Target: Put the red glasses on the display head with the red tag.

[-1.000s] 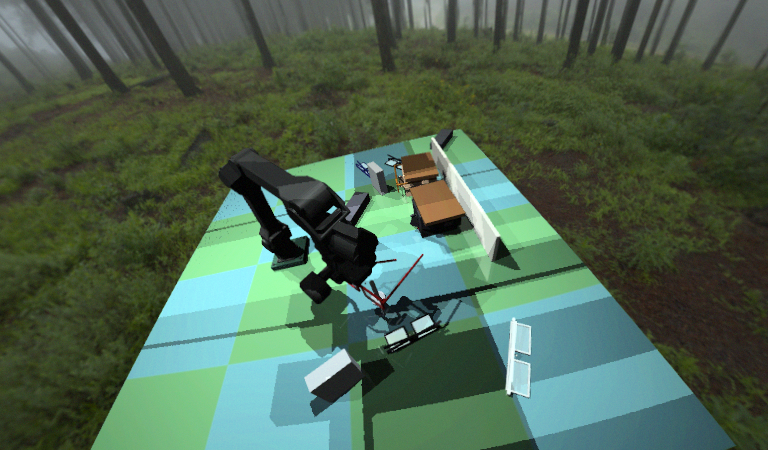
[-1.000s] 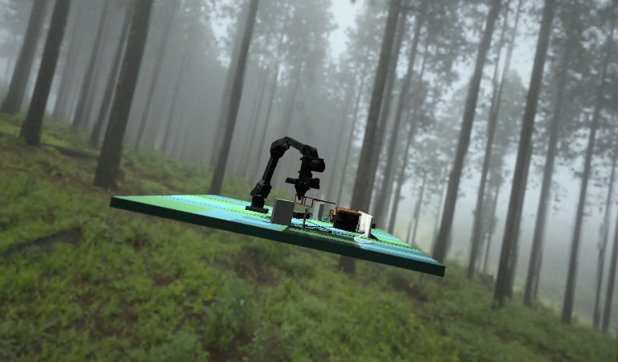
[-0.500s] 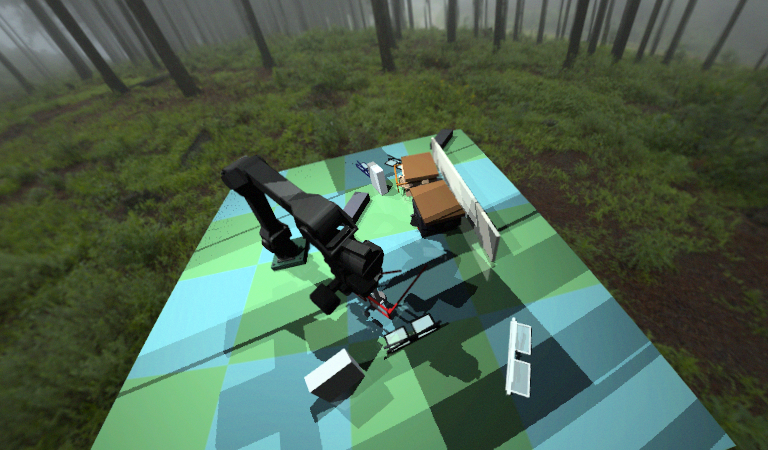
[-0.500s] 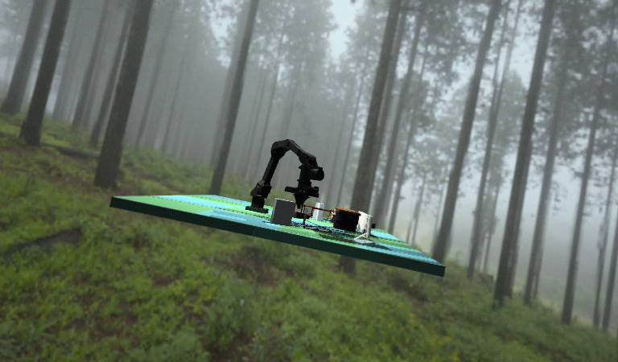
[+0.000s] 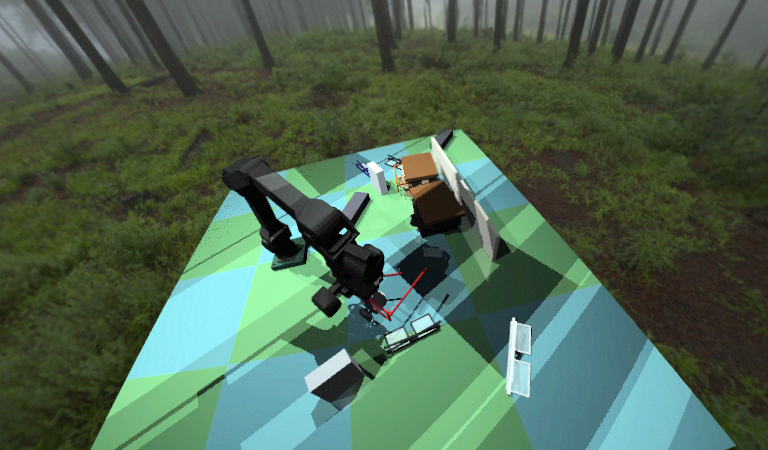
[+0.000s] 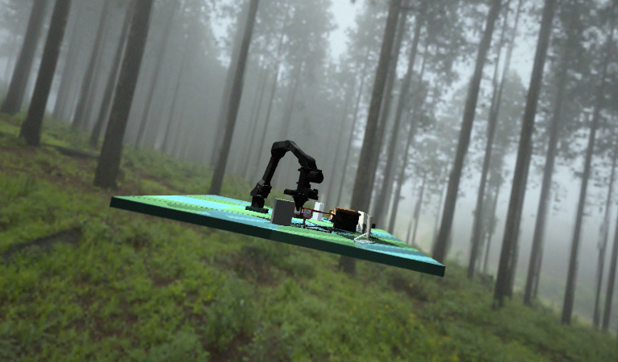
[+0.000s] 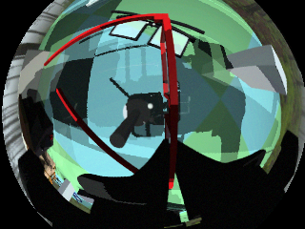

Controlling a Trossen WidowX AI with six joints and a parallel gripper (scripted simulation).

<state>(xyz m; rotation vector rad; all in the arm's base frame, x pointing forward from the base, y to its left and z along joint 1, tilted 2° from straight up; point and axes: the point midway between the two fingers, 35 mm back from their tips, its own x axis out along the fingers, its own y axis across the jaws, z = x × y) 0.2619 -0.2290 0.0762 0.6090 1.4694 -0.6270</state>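
Foggy forest with dark trunks and green undergrowth surrounds a flat board [image 5: 186,309] patterned in green and blue patches. On it stand two brown-topped heads [image 5: 433,199] beside a row of white panels [image 5: 472,207], a small white box [image 5: 377,177], and a grey block [image 5: 335,374]. Black-framed glasses [image 5: 410,332] and white glasses [image 5: 519,356] lie flat, well apart. The claw [image 5: 376,303] is clamped on the red glasses [image 5: 396,292], held just above the board near the black pair.
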